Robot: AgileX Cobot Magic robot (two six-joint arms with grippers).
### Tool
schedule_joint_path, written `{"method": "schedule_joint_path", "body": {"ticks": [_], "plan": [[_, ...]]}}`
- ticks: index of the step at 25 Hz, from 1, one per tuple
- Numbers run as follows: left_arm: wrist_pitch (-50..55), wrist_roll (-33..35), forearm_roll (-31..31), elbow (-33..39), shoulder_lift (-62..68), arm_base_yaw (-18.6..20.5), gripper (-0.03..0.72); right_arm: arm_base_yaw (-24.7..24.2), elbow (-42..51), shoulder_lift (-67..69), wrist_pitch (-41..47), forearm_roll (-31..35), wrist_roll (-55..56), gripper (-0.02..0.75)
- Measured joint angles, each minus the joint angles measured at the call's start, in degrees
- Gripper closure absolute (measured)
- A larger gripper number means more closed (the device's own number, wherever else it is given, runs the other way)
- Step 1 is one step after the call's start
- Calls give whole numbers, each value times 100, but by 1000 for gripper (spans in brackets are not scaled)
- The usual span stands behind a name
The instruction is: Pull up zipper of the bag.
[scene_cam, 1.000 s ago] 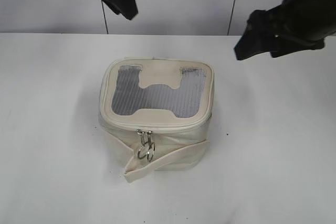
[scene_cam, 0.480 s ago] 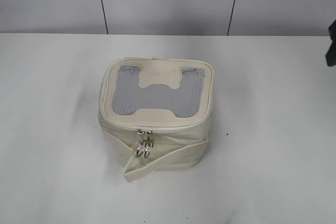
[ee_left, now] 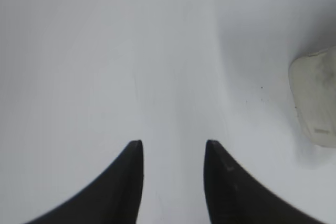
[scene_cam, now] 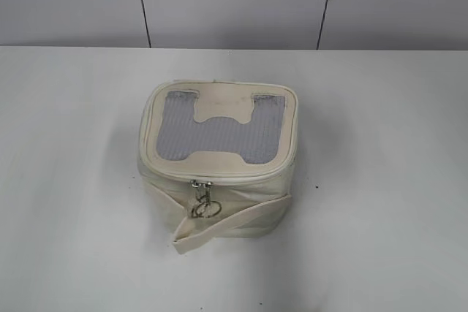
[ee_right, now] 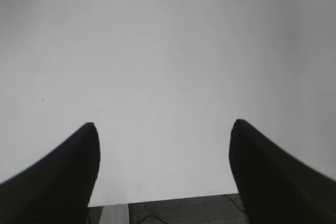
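Note:
The cream bag stands on the white table in the exterior view, its cream top with the grey mesh H patch facing up. The zipper runs round the lid edge; its silver sliders with ring pulls hang at the front, left of middle. A cream strap wraps the lower body. Neither arm shows in the exterior view. My left gripper is open and empty over bare table, with a corner of the bag at its right edge. My right gripper is open and empty over bare table.
The white table surrounds the bag on all sides. A grey panelled wall stands behind it. The right wrist view shows the table's edge with dark floor below it.
Both arms have drawn back out of the exterior view, the left toward the upper left and the right toward the right. The ring pulls have shifted slightly. The bag stays put.

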Motion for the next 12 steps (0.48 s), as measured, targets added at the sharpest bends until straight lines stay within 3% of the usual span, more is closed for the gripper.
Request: {"method": "schedule_joint_path", "body": {"ticks": [12], "plan": [[-1146,-44,-571,2786,-4361,0,383,55,1341,-3651,398,-7,-1,143]]}}
